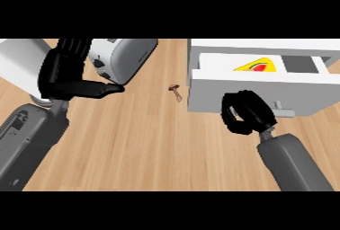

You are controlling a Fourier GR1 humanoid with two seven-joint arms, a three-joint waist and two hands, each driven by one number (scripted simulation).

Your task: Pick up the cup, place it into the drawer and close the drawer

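The drawer [262, 83] is seen open at the upper right, just beyond the right robot hand [247, 112]; its white front panel is crossed by that hand. The long axis of the drawer front runs from left to right across the view, and the drawer is pulled out toward the robot. Inside the drawer, a yellow object with a red and green mark [257, 66] is lying; whether this is the cup cannot be told, as only its top is shown.

The fingers of the right robot hand are curled inward, and nothing can be seen held in them. A small grey handle [282, 110] is found just right of this hand.

The left robot hand [69, 74] is kept at the upper left with straight fingers pointing up and the thumb stretched to the right. Just beyond it a silver toaster [123, 56] is standing on the wooden worktop [146, 148]. Between the two hands, a small brown object [176, 90] is lying on the worktop.
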